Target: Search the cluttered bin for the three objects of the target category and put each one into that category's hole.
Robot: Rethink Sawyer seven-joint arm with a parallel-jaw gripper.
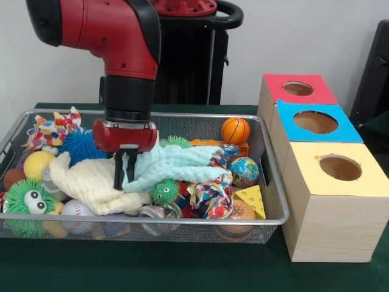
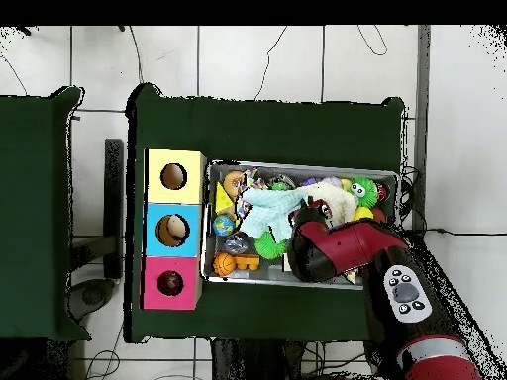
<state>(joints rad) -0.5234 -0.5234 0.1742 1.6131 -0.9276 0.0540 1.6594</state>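
Observation:
The wire mesh bin (image 1: pixel 182 115) sits on the green table, full of toys and cloths; it also shows in the overhead view (image 2: pixel 297 165). My gripper (image 1: pixel 124 173) reaches down into the bin's left middle. Its black fingers stand close together on a pale mint cloth (image 1: pixel 176 164), which rises up to them. A cream cloth (image 1: pixel 91 182) lies just beside and under it. The red-topped box's hole (image 1: pixel 298 88) is at the far right, behind the blue and yellow boxes; overhead it shows too (image 2: pixel 170 283). In the overhead view my arm (image 2: pixel 327 249) hides the gripper.
In the bin are an orange basketball (image 1: pixel 235 129), a globe ball (image 1: pixel 244 171), a cheese wedge (image 1: pixel 252 199), a small green spiky ball (image 1: pixel 165 191), a blue spiky ball (image 1: pixel 82 146), a yellow ball (image 1: pixel 37 163) and a green furry toy with eyes (image 1: pixel 27 201). The blue-topped box (image 1: pixel 340 131) and the yellow-topped box (image 1: pixel 364 182) stand right of the bin.

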